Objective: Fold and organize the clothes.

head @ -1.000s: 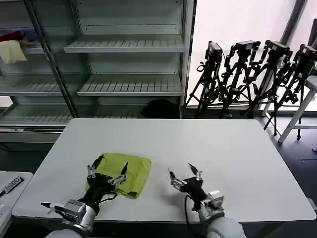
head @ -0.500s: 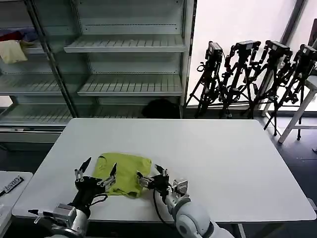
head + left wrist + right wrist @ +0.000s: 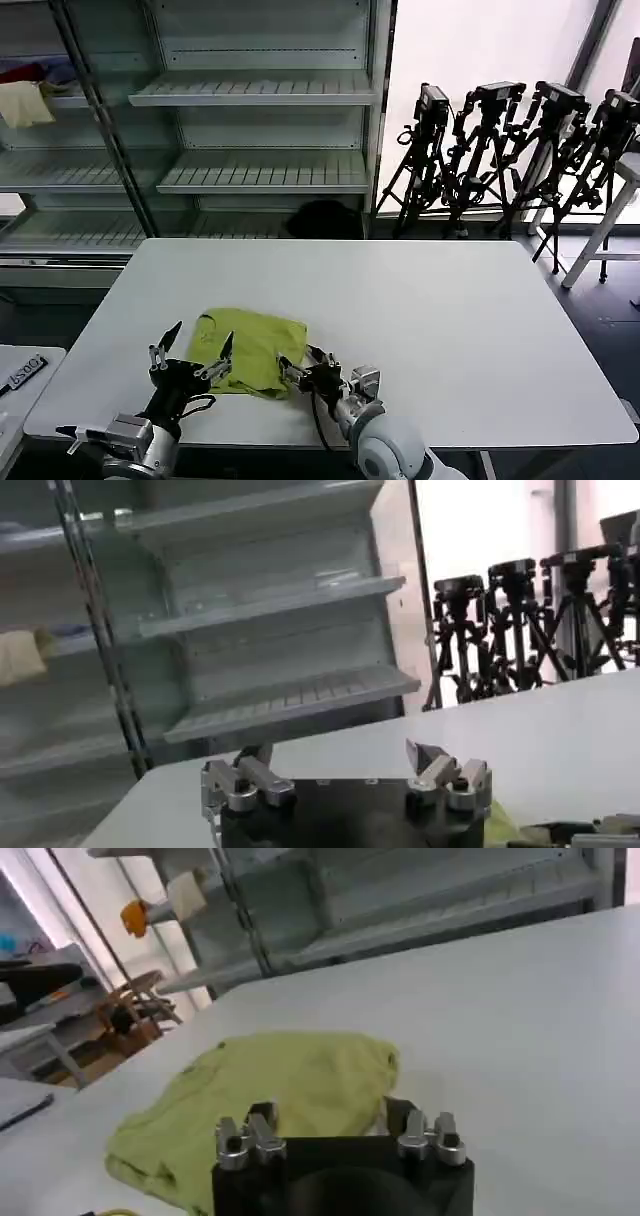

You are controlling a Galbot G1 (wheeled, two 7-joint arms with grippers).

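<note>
While the head view shows the folded T-shirt (image 3: 252, 352) near the table's (image 3: 450, 320) front-left edge, between the spread left gripper (image 3: 190, 355) and spread right gripper (image 3: 303, 367), the right wrist view adds rumpled folds; shelves (image 3: 260, 130) and tripods (image 3: 520, 150) stand behind.

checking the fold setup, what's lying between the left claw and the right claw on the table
The folded yellow-green T-shirt lies between the open left claw and the open right claw, as the head view shows.

Daylight is pouring through a tall window (image 3: 480, 60) behind a row of black tripods (image 3: 510, 150), while empty metal shelves (image 3: 260, 130) are standing behind the white table (image 3: 450, 300) on the dark floor (image 3: 600, 310).
</note>
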